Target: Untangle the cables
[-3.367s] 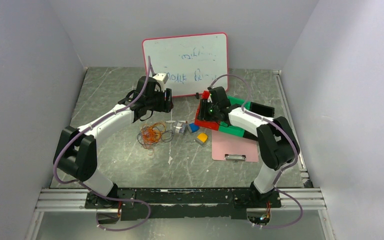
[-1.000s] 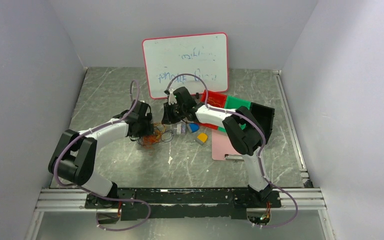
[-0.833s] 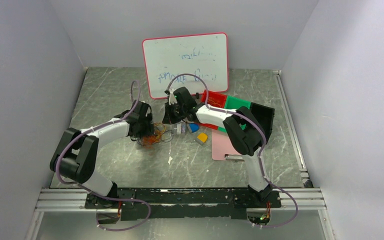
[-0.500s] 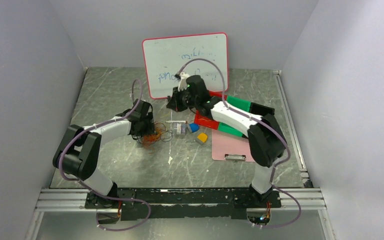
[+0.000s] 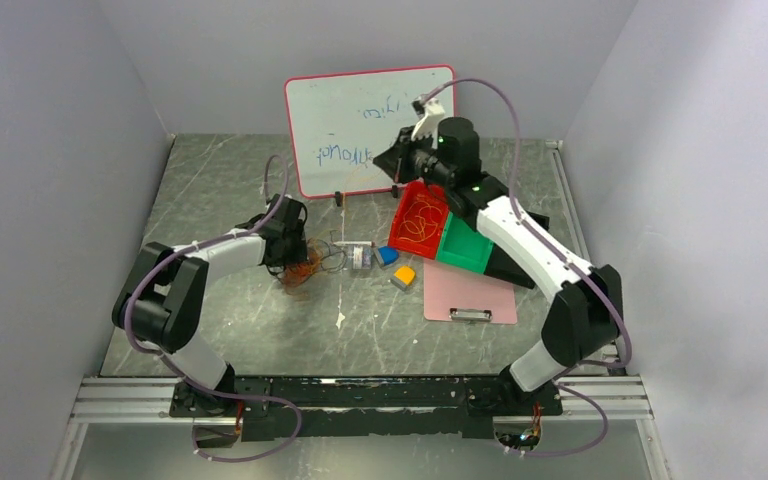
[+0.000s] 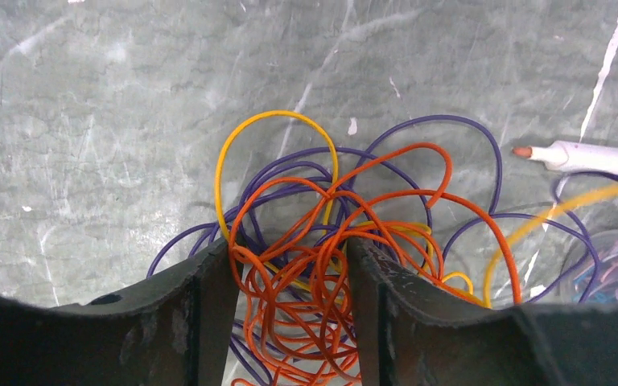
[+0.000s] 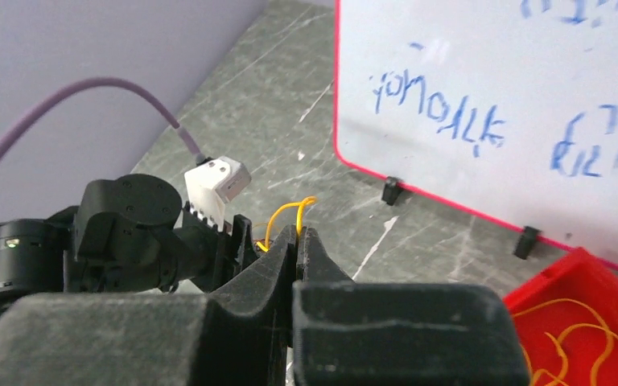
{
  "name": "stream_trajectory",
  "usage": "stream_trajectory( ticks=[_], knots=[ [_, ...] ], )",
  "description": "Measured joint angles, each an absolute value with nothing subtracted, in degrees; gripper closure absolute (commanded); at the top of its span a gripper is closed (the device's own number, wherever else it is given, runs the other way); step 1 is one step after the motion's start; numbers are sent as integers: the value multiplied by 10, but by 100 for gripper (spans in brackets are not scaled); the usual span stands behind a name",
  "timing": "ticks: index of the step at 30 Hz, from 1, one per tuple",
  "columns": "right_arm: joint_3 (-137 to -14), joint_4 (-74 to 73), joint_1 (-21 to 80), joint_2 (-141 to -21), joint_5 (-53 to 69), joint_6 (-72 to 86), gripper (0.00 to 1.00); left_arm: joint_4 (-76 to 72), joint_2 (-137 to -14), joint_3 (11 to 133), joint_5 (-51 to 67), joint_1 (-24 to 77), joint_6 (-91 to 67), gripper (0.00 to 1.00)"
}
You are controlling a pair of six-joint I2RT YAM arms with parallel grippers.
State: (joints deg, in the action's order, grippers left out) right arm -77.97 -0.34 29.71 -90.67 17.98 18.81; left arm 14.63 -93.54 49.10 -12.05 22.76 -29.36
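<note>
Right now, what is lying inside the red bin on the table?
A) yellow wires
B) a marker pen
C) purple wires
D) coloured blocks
A: only thin yellow wires, in loose loops, show on the floor of the red bin, both from above and in the right wrist view.

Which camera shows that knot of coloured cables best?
Left wrist view: the cables fill it, orange, yellow and purple loops distinct between the left tool's fingers. The top view shows them only as a small clump; the right wrist view, one yellow strand at the shut right tool.
</note>
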Motion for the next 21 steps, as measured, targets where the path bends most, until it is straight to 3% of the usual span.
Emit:
stream_trajectory(
  ticks=[5,13,18,21],
  knots=[
    [-780,-13,261,-854,166,188,100,142,-944,499,-126,228,-294,49],
    [-788,-16,239,-765,123,185,100,126,-950,500,-121,228,-296,78],
    [-797,-16,239,-730,93,173,100,116,-956,503,-116,229,-297,77],
    [-799,-16,239,-714,70,161,100,115,-963,509,-116,229,-298,68]
  ],
)
